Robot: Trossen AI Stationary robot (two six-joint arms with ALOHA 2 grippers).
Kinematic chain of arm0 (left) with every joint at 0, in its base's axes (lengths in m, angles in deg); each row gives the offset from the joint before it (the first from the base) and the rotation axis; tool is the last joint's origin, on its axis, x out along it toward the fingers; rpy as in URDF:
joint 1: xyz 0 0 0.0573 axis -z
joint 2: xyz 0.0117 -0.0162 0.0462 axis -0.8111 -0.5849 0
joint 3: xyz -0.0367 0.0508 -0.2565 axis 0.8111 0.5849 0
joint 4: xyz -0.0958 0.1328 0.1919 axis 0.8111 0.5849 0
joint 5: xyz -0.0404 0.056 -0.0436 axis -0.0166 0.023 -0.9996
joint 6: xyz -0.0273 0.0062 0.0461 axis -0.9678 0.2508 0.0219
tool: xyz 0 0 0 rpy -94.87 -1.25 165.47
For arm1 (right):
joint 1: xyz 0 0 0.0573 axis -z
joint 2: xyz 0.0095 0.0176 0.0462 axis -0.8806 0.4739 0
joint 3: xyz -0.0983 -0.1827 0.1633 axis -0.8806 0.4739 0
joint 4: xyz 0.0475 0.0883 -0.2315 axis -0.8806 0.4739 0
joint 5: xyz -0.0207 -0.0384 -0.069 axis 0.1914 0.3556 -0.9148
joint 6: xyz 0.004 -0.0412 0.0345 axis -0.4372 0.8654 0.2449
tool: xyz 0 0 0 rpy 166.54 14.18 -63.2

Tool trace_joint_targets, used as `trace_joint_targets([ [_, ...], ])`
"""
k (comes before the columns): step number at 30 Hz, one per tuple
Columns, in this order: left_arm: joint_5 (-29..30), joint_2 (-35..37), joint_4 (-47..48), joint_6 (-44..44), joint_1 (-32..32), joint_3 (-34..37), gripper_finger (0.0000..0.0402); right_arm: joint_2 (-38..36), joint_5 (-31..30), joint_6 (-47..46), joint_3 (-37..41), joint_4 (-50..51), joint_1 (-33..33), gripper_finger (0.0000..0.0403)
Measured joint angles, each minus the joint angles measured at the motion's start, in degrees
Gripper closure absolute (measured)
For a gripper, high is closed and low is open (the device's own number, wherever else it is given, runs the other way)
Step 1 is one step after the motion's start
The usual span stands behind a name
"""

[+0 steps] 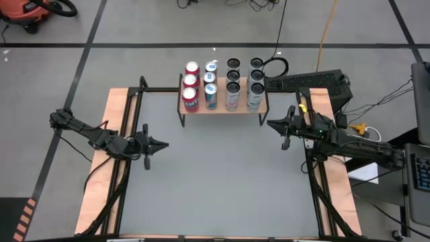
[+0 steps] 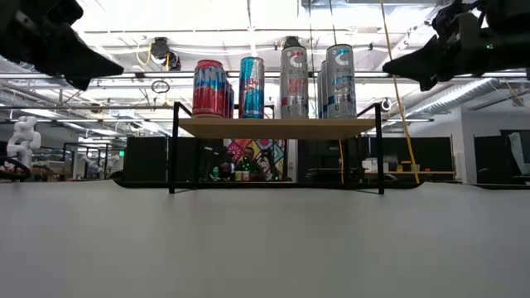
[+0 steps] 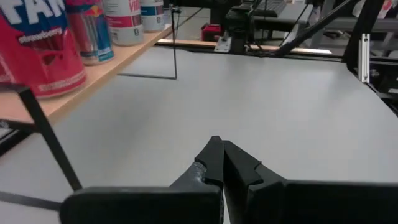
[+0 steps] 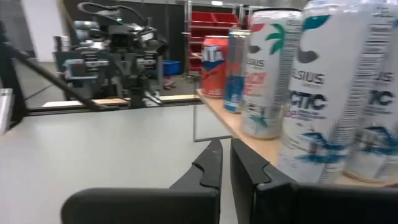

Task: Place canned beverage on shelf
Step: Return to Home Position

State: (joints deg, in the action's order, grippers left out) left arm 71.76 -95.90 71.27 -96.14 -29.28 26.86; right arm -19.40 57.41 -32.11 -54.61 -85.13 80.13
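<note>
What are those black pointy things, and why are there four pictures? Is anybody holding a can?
The black pointy things belong to a robot with two arms. Each arm ends in a pincer called a gripper: the left gripper and the right gripper. Both are shut and hold nothing. One camera looks down from above, one looks across the table from its own level, and one rides on each wrist. On the table stands a little wooden shelf with twelve drink cans in four rows: red, blue, white-pink and white-blue.

On the red can [image 3: 37, 50], "strawberry"; on the white-blue can [image 4: 329, 93], "LSIUS" and "CTIC".
</note>
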Motion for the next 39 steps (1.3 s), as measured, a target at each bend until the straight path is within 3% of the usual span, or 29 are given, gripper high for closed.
trace_joint_targets([
  [4,-0.13,5.21,0.65,1.49,0.69,1.96,0.0402,0.88,-4.36,0.39,0.0,0.55,-2.17,0.0403],
  [16,1.1,17.08,5.95,3.21,0.73,2.8,0.0402,4.02,-6.38,1.85,1.54,-0.32,-5.47,0.0403],
  [21,3.06,17.89,3.27,4.77,0.71,3.03,0.0402,3.91,-4.43,2.98,3.47,-1.27,-6.47,0.0403],
  [30,1.38,17.89,-14.31,10.63,0.68,12.55,0.0402,3.91,-2.42,3.1,5.03,-3.29,-8.18,0.0403],
  [39,-3.07,17.91,-15.25,13.42,0.66,13.16,0.0402,3.93,4.06,3.11,5.03,-2.79,-8.39,0.0403],
])
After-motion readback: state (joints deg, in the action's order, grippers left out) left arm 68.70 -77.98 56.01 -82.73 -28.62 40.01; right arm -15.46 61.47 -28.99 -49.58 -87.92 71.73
